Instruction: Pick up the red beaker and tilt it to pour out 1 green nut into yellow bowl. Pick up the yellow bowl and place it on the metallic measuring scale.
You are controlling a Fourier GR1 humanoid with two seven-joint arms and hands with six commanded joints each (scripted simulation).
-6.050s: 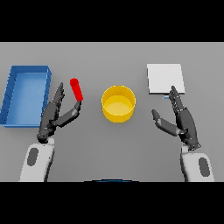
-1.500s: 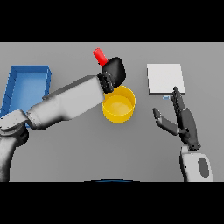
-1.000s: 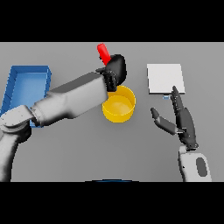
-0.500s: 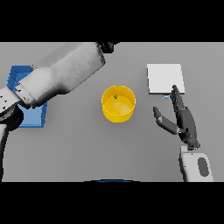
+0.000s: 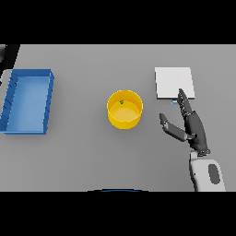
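Right hand (image 5: 193, 125): nearest of all, rising from the lower right on a white and grey forearm; fingers straight and spread, thumb held out to the left, holding nothing; it hovers above the table, well apart from the bowl.
Yellow bowl (image 5: 125, 109): upright at the middle of the grey table (image 5: 92, 152), left of the right hand; round, with a bright rim, straight wall and a paler inside floor.
Green nut (image 5: 121, 102): a tiny green speck inside the bowl near its far rim; too small to make out its shape.
Blue tray (image 5: 27, 101): a rectangular bin with raised walls at the left side, well apart from the bowl; its inside is bare blue.
Metallic measuring scale (image 5: 173, 83): a pale square plate far right, beyond the right hand; the fingertips overlap its near edge, beside a small bluish part there.
Red beaker: shows nowhere.
Left hand: shows nowhere; only a dark shape is cut off at the far left edge, too little to identify.
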